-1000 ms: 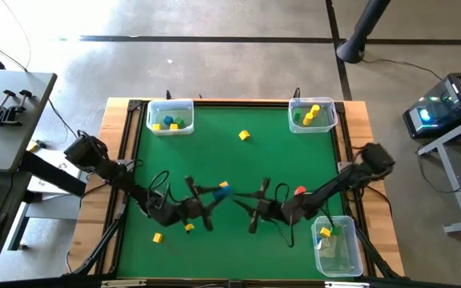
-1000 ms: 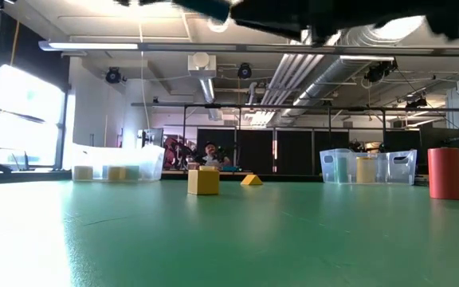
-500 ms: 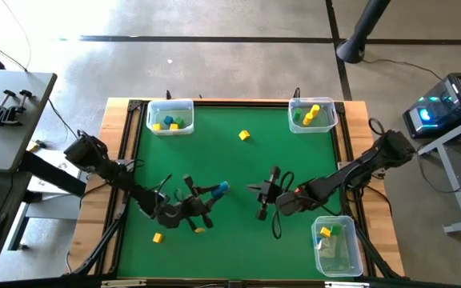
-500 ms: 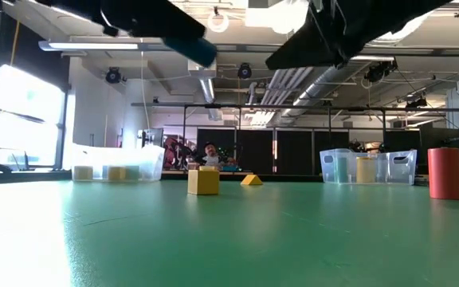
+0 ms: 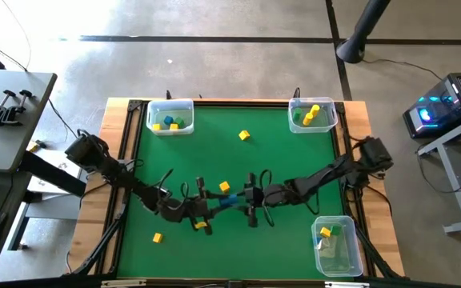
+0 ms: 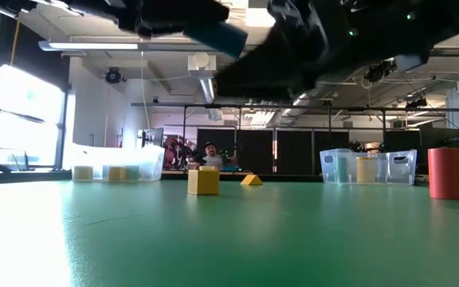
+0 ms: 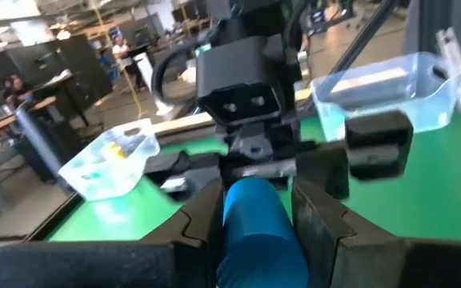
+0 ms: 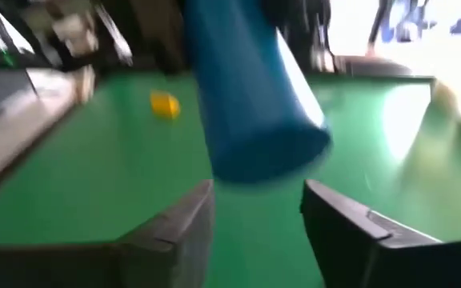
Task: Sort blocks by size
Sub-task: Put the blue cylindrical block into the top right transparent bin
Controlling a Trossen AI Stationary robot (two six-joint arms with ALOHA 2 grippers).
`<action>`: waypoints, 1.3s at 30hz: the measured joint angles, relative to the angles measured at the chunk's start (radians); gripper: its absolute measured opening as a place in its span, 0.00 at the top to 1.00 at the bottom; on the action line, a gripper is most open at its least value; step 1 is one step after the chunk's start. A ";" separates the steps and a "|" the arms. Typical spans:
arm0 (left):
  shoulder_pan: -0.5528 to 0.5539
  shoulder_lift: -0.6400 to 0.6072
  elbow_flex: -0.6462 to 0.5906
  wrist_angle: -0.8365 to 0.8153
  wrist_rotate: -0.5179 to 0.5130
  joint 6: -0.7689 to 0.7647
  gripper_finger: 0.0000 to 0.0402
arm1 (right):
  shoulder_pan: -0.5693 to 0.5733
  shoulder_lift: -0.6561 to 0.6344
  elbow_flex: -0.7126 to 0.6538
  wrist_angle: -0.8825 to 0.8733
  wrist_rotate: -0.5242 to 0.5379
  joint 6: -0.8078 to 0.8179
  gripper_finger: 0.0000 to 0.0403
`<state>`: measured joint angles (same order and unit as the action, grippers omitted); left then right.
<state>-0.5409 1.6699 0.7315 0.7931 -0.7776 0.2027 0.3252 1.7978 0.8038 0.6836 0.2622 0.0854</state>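
Holding the blue block (image 7: 254,220) clamped in my left tool (image 5: 212,206), I have it raised above the middle of the green tabletop (image 5: 278,156), and my right tool (image 5: 244,204) faces it with its fingers spread, the block's end just ahead of them in the right wrist view; this looks like a handover between my two arms. The sorting seems partly done, as far as I can judge: the far-left bin (image 5: 170,116) holds yellow, green and blue pieces, the far-right bin (image 5: 312,114) holds yellow and green ones, and the near-right bin (image 5: 334,244) has a few too. Left loose are a yellow block (image 5: 244,135) toward the far side, another yellow one (image 5: 225,186) beside my tools, one (image 5: 158,238) near the front-left corner, and a tall red block (image 6: 445,172).
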 joint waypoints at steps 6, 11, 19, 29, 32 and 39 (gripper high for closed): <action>-0.024 0.000 0.000 0.090 0.028 0.082 0.77 | 0.016 0.085 0.000 0.338 -0.005 -0.146 0.47; -0.054 0.000 0.000 0.128 0.005 0.142 0.77 | 0.063 0.083 0.000 0.409 0.016 -0.196 0.47; -0.085 0.000 0.000 0.170 -0.030 0.202 0.77 | 0.128 0.073 0.000 0.505 0.123 -0.299 0.47; -0.096 0.000 0.000 0.182 -0.027 0.218 0.76 | 0.125 0.073 0.000 0.513 0.076 -0.287 0.60; -0.096 0.000 0.000 0.179 -0.020 0.218 0.74 | 0.122 0.072 0.000 0.504 0.066 -0.285 0.69; -0.111 -0.004 0.000 0.155 -0.185 0.270 0.60 | 0.111 0.039 0.001 0.313 0.118 -0.208 0.69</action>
<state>-0.6518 1.6661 0.7311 0.9477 -0.9629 0.4731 0.4358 1.8367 0.8043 0.9969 0.3803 -0.1224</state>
